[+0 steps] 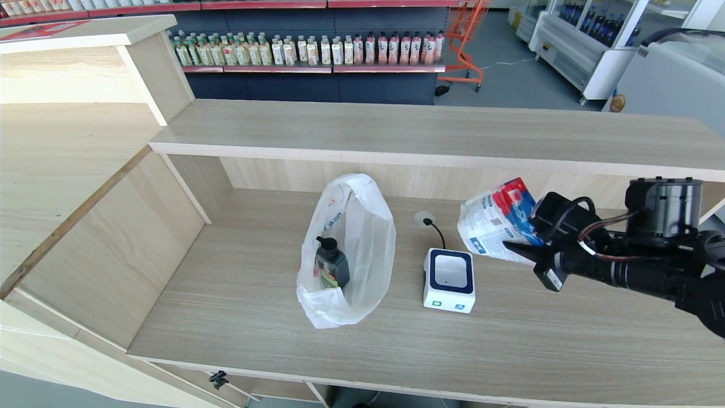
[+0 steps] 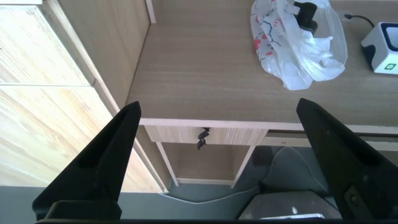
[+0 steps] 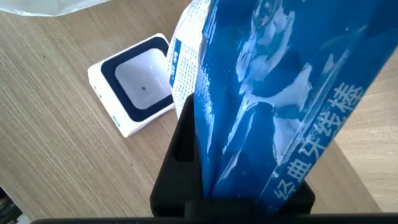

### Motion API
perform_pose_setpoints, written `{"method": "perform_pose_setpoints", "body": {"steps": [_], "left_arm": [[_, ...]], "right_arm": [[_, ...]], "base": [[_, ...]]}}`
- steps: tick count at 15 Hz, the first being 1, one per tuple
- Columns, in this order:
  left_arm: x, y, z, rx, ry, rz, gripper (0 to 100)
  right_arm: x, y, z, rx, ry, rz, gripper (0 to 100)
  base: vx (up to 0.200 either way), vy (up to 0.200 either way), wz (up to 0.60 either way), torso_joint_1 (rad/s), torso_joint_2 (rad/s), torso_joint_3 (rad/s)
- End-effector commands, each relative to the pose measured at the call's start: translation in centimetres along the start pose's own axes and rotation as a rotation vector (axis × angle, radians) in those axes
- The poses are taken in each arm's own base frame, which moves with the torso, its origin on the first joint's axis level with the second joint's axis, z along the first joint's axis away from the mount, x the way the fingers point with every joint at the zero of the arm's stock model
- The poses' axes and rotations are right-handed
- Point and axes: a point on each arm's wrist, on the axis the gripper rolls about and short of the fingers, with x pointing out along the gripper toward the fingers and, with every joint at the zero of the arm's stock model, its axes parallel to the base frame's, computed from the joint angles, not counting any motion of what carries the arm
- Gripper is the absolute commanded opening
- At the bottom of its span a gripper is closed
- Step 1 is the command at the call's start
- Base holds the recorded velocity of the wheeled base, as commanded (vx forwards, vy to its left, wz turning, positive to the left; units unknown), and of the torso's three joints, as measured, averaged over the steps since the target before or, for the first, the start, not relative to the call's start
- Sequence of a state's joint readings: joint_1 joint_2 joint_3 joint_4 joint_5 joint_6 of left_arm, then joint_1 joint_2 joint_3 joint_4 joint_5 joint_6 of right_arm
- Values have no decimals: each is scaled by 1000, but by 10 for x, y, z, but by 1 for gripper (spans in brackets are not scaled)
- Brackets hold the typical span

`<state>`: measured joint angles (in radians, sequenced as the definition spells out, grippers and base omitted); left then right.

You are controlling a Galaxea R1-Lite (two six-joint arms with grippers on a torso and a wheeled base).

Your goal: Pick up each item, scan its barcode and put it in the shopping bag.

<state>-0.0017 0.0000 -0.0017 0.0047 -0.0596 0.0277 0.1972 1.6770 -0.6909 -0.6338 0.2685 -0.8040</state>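
My right gripper (image 1: 524, 235) is shut on a white, blue and red packet (image 1: 497, 224), held in the air to the right of the scanner (image 1: 448, 279) and slightly above it. In the right wrist view the packet's blue side (image 3: 273, 118) rises between the fingers (image 3: 180, 149), with the scanner (image 3: 134, 84) on the counter beyond. A white plastic shopping bag (image 1: 362, 238) stands open left of the scanner and holds a dark pump bottle (image 1: 331, 263). My left gripper (image 2: 217, 162) hangs open higher than the counter's front edge, far from the bag (image 2: 298, 37).
The scanner's black cable (image 1: 439, 232) runs to a grommet (image 1: 423, 217) in the counter top (image 1: 396, 340). A raised ledge (image 1: 430, 133) borders the back and a wooden side wall (image 1: 113, 255) closes the left. A drawer latch (image 2: 203, 138) hangs under the front edge.
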Motion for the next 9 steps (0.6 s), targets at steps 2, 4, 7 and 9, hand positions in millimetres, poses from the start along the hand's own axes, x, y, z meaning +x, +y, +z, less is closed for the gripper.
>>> {"method": "perform_pose_setpoints", "body": {"steps": [2, 4, 7, 9], "left_arm": [[0, 0, 0, 0, 2, 0, 100], [0, 0, 0, 0, 2, 0, 100], [0, 0, 0, 0, 2, 0, 100], [0, 0, 0, 0, 2, 0, 100]], "right_arm": [[23, -2, -25, -95, 6, 80, 0], [30, -1, -31, -159, -23, 123, 0], [38, -1, -45, -239, -59, 177, 0], [41, 2, -49, -241, -82, 212, 0]], "base": [[0, 0, 0, 0, 0, 0], [0, 0, 0, 0, 0, 0], [0, 0, 0, 0, 0, 0], [0, 0, 0, 0, 0, 0]]}}
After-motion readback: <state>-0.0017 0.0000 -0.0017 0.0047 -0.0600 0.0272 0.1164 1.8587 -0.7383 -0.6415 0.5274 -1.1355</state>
